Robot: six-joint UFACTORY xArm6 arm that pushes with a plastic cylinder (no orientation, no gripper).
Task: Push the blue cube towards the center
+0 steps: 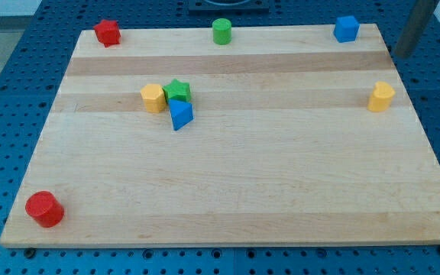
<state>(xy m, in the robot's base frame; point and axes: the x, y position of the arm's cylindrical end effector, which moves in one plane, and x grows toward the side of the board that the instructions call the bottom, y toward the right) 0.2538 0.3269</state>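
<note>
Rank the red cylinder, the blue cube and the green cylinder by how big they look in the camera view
1. red cylinder, largest, though it sits nearest the view's bottom, so nearness may inflate it.
2. blue cube and green cylinder look too alike to rank.

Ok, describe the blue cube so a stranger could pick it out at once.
Start at the pale wooden board and go to its corner at the view's top right. The blue cube sits there alone, near the board's top edge. The only other blue piece, a blue wedge-shaped block, lies left of centre, touching a green star-shaped block. My tip is clearly visible.
</note>
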